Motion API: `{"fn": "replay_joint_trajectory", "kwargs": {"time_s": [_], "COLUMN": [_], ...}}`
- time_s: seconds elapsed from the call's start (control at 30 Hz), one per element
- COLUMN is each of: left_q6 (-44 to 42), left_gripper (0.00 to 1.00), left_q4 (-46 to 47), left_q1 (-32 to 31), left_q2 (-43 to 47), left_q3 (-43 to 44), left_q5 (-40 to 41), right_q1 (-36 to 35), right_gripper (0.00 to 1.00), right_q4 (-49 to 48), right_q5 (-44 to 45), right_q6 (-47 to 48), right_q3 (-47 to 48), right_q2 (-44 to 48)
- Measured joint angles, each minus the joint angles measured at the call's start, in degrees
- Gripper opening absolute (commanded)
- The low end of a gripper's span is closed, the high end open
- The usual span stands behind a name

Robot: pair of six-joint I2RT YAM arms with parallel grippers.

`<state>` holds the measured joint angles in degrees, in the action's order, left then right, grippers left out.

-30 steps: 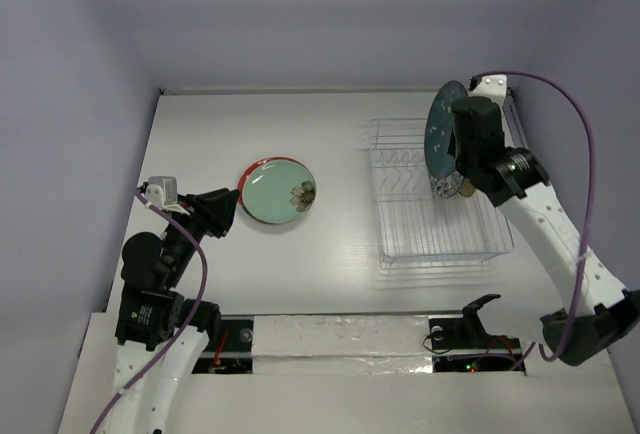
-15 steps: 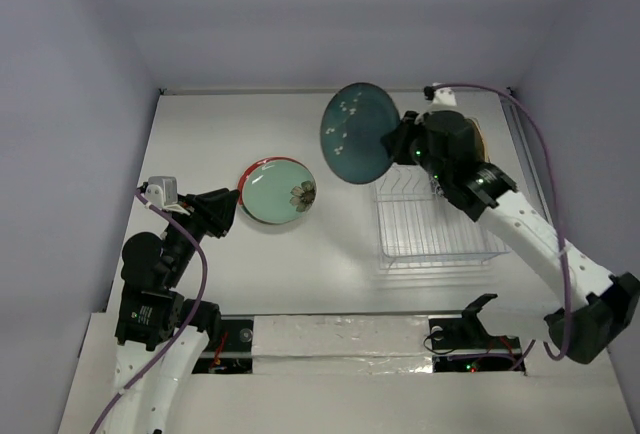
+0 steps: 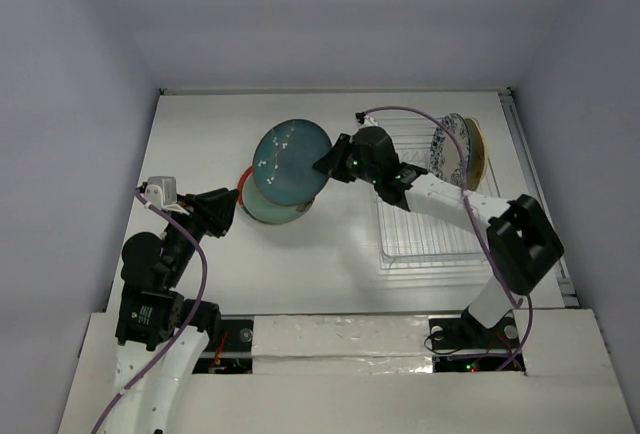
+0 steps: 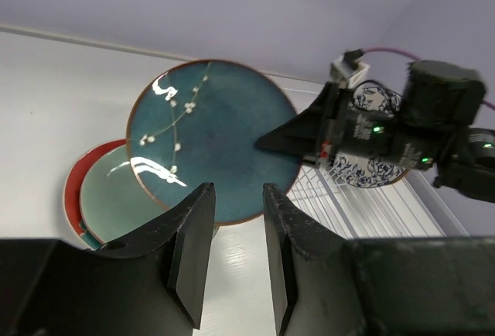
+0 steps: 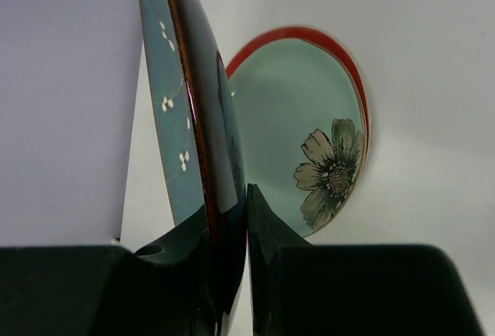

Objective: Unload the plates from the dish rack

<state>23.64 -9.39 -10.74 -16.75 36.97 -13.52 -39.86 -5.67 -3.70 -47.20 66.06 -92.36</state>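
The right pincer (image 3: 331, 160) is clamping the teal plate's (image 3: 289, 160) rim, holding it tilted over the green flowered plate (image 5: 298, 115) on the desk (image 3: 200, 134), while the left pincer (image 4: 236, 197) is hovering nearby, fingers apart.

Right arm reaches from the near right corner toward the counter's middle, its gripper (image 3: 333, 162) clamped on the rim of a teal plate (image 3: 288, 159). Left arm is folded near the left edge, its gripper (image 4: 237, 194) fingers parted.

White table (image 3: 300, 269), seemingly pale lilac walls (image 3: 320, 14)
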Motion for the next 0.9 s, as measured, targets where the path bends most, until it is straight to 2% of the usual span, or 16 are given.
{"fn": "replay_joint_trajectory", "kwargs": {"time_s": [0.47,0.63,0.67,0.7,0.77,0.87,0.9], "left_q6": [0.00,0.00,0.00,0.00,0.00,0.00,0.00], "left_gripper": [0.29,0.29,0.29,0.29,0.29,0.29,0.29], "left_q4": [0.02,0.02,0.02,0.02,0.02,0.02,0.04], "left_q1": [0.00,0.00,0.00,0.00,0.00,0.00,0.00], "left_q2": [0.00,0.00,0.00,0.00,0.00,0.00,0.00], "left_q3": [0.00,0.00,0.00,0.00,0.00,0.00,0.00], "left_q5": [0.00,0.00,0.00,0.00,0.00,0.00,0.00], "right_q1": [-1.42,-2.62,-2.89,-3.02,-3.28,-3.63,-3.72], "right_gripper": [0.04,0.11,0.15,0.23,0.29,0.47,0.56], "right_q4": [-6.86,-9.49,-10.12,-10.62,-11.72,-12.81,-12.87], "right_q5": [-1.62,-3.06,-3.45,-3.67,-4.17,-4.46,-4.52], "right_q6": [-10.14,-12.59,-13.31,-13.55,-14.23,-14.51,-14.25], "right_q3": [0.63,0.96,0.98,0.98,1.01,1.57,1.84], "right_q2": [-15.69,-18.71,-19.12,-19.28,-19.43,-19.43,-19.43]}}
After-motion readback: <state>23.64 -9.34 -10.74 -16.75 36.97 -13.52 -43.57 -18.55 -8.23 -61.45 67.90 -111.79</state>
